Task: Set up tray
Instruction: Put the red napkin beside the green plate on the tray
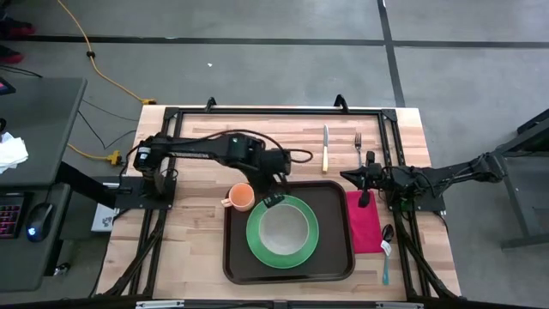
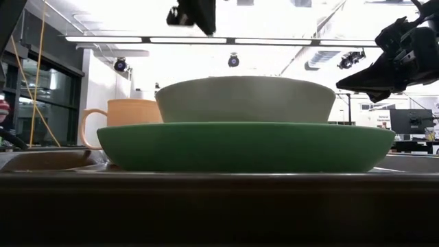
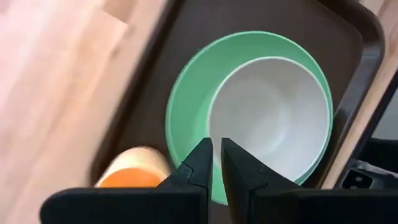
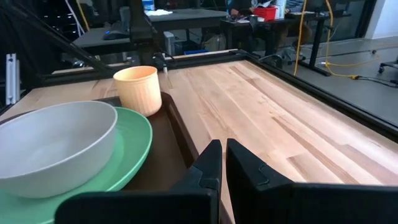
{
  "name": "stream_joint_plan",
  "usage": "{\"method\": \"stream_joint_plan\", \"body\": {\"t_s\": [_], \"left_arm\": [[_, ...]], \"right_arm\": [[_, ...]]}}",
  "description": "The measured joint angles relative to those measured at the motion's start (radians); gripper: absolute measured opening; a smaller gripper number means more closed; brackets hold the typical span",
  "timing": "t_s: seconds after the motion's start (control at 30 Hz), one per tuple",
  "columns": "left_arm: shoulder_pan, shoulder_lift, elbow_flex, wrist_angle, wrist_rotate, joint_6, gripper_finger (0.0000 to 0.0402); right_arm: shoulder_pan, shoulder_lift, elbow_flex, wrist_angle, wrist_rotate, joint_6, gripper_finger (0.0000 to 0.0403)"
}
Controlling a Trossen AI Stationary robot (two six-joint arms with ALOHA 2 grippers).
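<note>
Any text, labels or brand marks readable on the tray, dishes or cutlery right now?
None can be read.
Tray, green plate, bowl, orange cup: plain, no print shows.
Knife, fork, spoon, napkin: no marks visible.
Small tag on the left hand: too small to read.

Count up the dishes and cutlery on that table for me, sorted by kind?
Tray: 1
Plate: 1
Bowl: 1
Cup: 1
Napkin: 1
Knife: 1
Fork: 1
Spoon: 1
Total: 8
</note>
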Motion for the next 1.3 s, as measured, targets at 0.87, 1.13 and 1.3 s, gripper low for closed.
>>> {"method": "stream_joint_plan", "body": {"t_s": [0.87, 1.13, 1.3], "left_arm": [[-0.105, -0.007, 0.224, -0.257, -0.327, 0.210, 0.0062], [-0.105, -0.054, 0.196, -0.250, -0.364, 0.239, 0.0062], [-0.110, -0.115, 0.102, -0.203, -0.380, 0.231, 0.0062]], "right_arm": [[0.000, -0.002, 0.000, 0.002, 0.015, -0.009, 0.0000], [0.000, -0.002, 0.000, 0.002, 0.016, -0.009, 0.0000], [0.000, 0.003, 0.000, 0.001, 0.016, -0.009, 0.0000]]}}
